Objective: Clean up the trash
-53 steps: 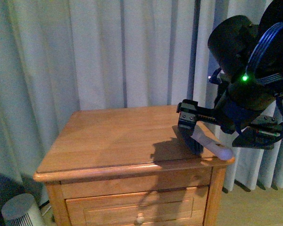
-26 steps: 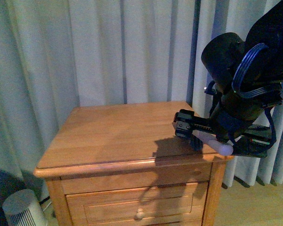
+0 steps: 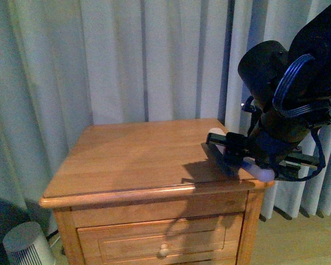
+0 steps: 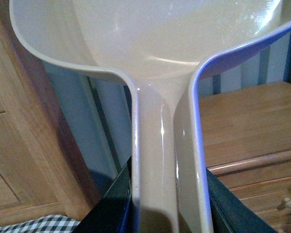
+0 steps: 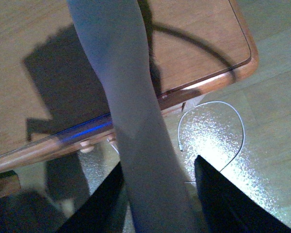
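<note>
R fingers (image 5: 223, 199) clamped on brush (image 5: 121, 73) handle, over bench (image 3: 138, 154) front-right corner. Small pale bit just behind those fingers is the far end of the brush. L fingers (image 4: 109, 208) grip dustpan (image 4: 150, 39) handle.

Setting: a domestic room, probably a bedroom. Evidence: wooden nightstand (image 3: 132, 154) with a knobbed drawer (image 3: 163, 252), pale floor-length curtains (image 3: 127, 61) behind it, and a small white cylindrical appliance (image 3: 25, 245) on the floor beside it. Checked fabric (image 4: 34, 225) shows in the left wrist view.
</note>
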Tool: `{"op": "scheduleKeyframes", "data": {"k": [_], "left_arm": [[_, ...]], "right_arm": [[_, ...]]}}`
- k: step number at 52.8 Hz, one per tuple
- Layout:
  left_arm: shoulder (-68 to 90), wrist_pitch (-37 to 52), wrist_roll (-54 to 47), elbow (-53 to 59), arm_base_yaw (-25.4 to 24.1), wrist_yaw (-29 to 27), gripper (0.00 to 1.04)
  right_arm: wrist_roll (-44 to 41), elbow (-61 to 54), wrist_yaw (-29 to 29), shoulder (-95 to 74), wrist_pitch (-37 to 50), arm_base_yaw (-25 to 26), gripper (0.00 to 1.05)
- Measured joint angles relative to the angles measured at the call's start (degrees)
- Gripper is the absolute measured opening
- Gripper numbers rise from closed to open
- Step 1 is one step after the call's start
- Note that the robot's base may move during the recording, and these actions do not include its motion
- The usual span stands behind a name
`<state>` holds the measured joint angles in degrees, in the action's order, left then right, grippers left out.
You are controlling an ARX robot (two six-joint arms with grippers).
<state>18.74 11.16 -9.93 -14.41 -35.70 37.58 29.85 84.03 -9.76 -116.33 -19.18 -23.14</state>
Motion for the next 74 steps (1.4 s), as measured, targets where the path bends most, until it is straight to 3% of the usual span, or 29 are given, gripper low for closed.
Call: {"op": "scheduleKeyframes", "data": {"k": [8,26,37,47,56,61,74], "left_arm": [[0.0,0.0,0.0,0.0,0.0,0.0,0.26],[0.0,0.0,0.0,0.0,0.0,0.0,0.26],[0.0,0.0,0.1,0.0,0.0,0.0,0.26],[0.0,0.0,0.1,0.0,0.0,0.0,0.26],[0.0,0.0,0.1,0.0,0.0,0.0,0.26],[0.0,0.0,0.2,0.0,0.0,0.0,0.26],[0.0,0.0,0.2,0.0,0.0,0.0,0.26]], "right_arm": [[-0.6,-0.1,-0.2,0.0,0.1,0.0,0.20],[-3.3,-2.3,-2.6,1.9,2.7,0.2,0.20],[-19.3,-19.1,-12.9,20.5,24.0,-1.5,0.20],[-28.9,-36.1,-14.1,37.6,35.0,-3.6,0.20],[-32.4,-49.3,-15.9,51.4,35.6,-4.5,0.20],[-32.7,-55.6,-16.6,62.7,31.6,-4.5,0.20],[-32.6,-59.6,-19.4,81.2,22.2,-4.9,0.20]]}}
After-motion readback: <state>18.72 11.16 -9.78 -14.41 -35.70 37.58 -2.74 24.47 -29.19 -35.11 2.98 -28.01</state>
